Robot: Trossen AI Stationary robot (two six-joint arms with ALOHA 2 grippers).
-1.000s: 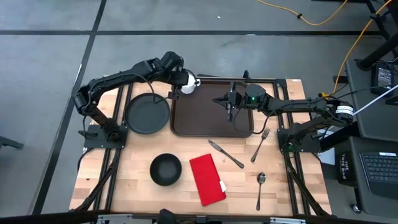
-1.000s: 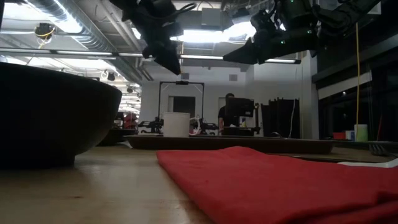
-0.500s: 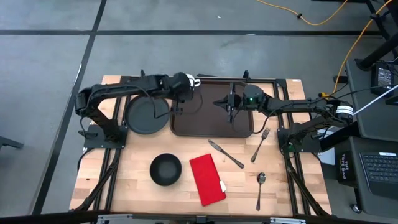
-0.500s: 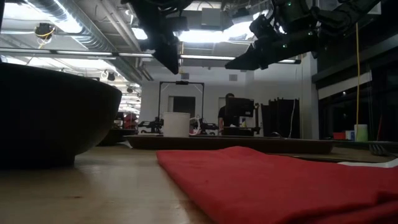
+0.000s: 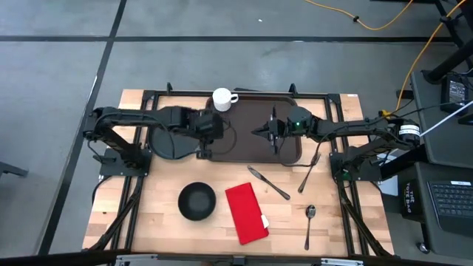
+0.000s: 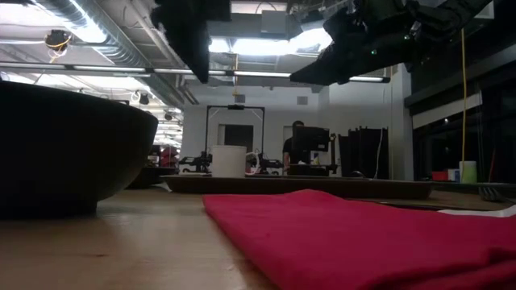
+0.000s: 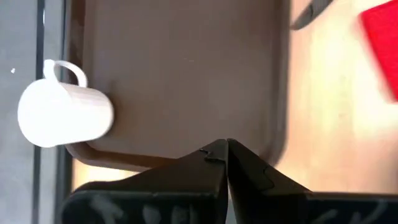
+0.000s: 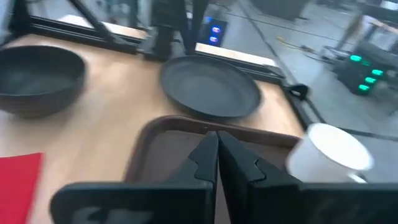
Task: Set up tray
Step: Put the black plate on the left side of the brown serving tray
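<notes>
The dark brown tray (image 5: 251, 144) lies at the table's far middle. A white mug (image 5: 222, 98) stands upright on its base in the tray's far left corner (image 7: 65, 118). My left gripper (image 7: 226, 144) hangs shut above the tray's left rim (image 5: 207, 139) and holds nothing. My right gripper (image 8: 217, 138) is shut too, hovering over the middle of the tray (image 5: 266, 134) with nothing in it. In the low view both grippers are high above the table, the left (image 6: 193, 40) and the right (image 6: 322, 72).
A round black plate (image 5: 171, 139) lies left of the tray, partly under my left arm. A black bowl (image 5: 196, 201) and a red napkin (image 5: 246, 213) sit nearer the front. A knife (image 5: 267, 182), fork (image 5: 309, 171) and spoon (image 5: 310, 222) lie right of the napkin.
My left gripper has left the mug at the tray's far left corner and swung toward the table's near edge along the tray's left rim, tipping further down. The mug has stayed where it was, upright.
</notes>
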